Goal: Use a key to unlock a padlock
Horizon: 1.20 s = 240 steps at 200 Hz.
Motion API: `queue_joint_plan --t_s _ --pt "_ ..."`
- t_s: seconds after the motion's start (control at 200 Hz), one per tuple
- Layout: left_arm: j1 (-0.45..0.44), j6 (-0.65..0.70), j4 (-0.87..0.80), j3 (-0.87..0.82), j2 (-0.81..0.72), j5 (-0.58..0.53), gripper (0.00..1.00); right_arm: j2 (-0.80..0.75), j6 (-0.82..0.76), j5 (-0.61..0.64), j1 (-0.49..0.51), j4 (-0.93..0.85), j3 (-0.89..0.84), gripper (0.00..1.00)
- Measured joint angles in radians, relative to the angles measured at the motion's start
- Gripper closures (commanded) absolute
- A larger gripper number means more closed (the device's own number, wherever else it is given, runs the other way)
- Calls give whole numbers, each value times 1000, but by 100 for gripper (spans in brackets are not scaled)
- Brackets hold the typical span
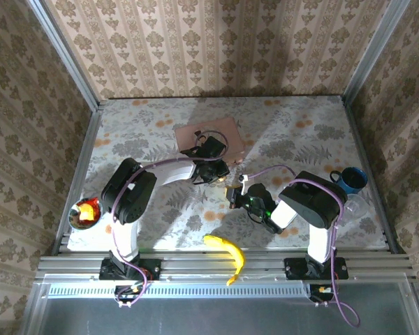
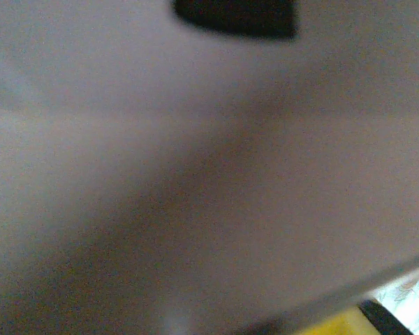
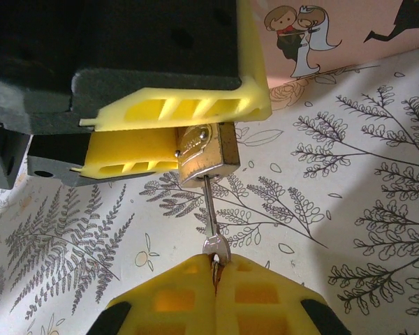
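in the right wrist view the left gripper [image 3: 195, 132] sat at the upper left. its two yellow fingers [image 3: 174, 105] were closed on the padlock [image 3: 211, 155], one above it and one below, so the lock was pinched near their tips. the padlock was a tiny block of brass-gold metal with a dull, worn lower face and two small rivet heads on its side. whether that side bore a stamp or a maker's name could not be read. its shackle was hidden between the fingers.

straight below the left gripper the key [image 3: 210, 209] stood upright. it had a thin silvery shaft, with its tip in the padlock's bottom face. its small flat head was nipped in the right gripper [image 3: 216, 276], whose yellow fingers were pressed fully together on it, just above the fern-printed table [image 3: 349, 209].

up and to the right of both grippers lay the pink tin [image 3: 349, 42], printed with a cartoon bride and groom and a black running silhouette.

from above, the two grippers met tip to tip just in front of that tin, and a banana [image 1: 227, 252] lay nearer the arm bases. the left wrist view was too blurred to add anything about the grip.
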Motion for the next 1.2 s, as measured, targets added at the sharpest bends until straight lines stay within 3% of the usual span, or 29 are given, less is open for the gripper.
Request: queue_joint_plan --t_s 0.65,1.2 --pt "5 0 14 -1 0 25 100 8 0 -3 -27 16 6 100" --pt "19 1 39 -7 0 41 100 34 -22 -155 -105 19 39 100"
